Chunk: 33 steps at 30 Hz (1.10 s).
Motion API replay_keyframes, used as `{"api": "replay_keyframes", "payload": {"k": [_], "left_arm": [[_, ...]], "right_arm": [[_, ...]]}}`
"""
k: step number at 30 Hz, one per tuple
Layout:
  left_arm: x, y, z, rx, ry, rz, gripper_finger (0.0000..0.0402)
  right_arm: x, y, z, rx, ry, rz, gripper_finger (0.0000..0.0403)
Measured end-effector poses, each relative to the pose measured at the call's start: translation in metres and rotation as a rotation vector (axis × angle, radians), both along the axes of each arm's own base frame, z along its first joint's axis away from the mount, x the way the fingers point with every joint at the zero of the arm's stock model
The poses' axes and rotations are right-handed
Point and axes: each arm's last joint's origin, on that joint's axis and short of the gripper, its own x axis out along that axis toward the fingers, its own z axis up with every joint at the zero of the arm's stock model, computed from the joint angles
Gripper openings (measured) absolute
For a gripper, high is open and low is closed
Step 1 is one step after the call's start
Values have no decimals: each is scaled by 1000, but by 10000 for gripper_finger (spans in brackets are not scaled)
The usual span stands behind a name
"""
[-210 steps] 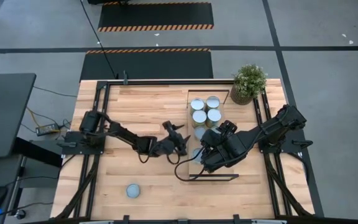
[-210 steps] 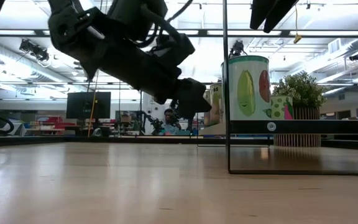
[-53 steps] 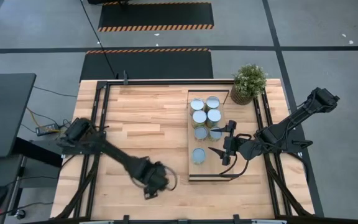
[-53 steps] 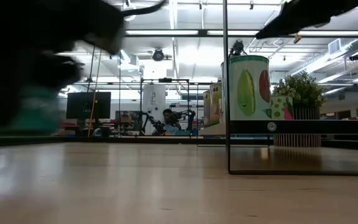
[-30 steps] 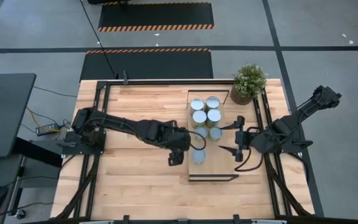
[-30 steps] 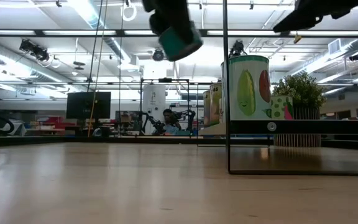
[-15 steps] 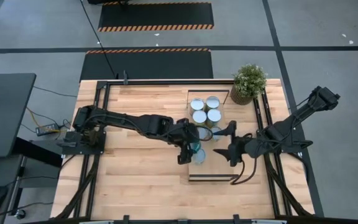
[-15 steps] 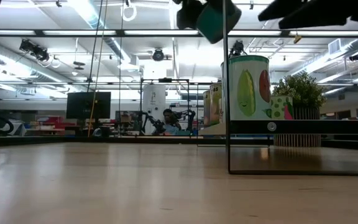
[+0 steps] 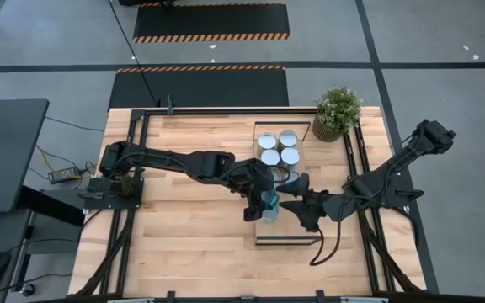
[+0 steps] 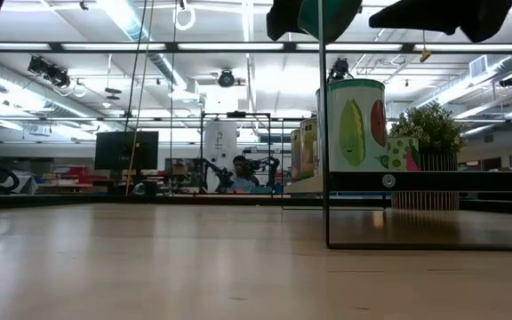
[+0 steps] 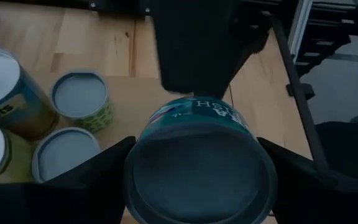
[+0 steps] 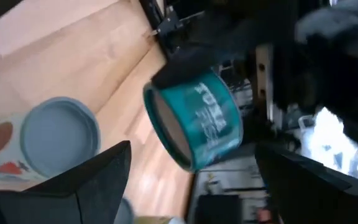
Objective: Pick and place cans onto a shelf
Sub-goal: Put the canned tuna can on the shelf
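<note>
Above the shelf [image 9: 263, 235], left pincer [image 9: 262, 202] grips a teal can [image 11: 199, 168].

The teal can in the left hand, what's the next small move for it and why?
Probably ease it toward the right hand for a handover. The left hand holds the teal can in the air above the shelf, and the right hand waits open just beside it, facing the can. Other cans already fill the shelf's far end.
</note>
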Motion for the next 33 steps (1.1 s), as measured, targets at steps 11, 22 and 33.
{"api": "replay_keyframes", "payload": {"k": [11,22,33], "left_arm": [[-1,-2,0,-33,7,-39,304],[-3,-4,-2,-50,36,-124,304],[5,-5,-7,-4,-11,-159,304]], "right_arm": [[22,0,-7,-55,-20,92,342],[28,-4,-2,11,-60,169,280],[31,-12,-7,68,-17,183,264]]}}
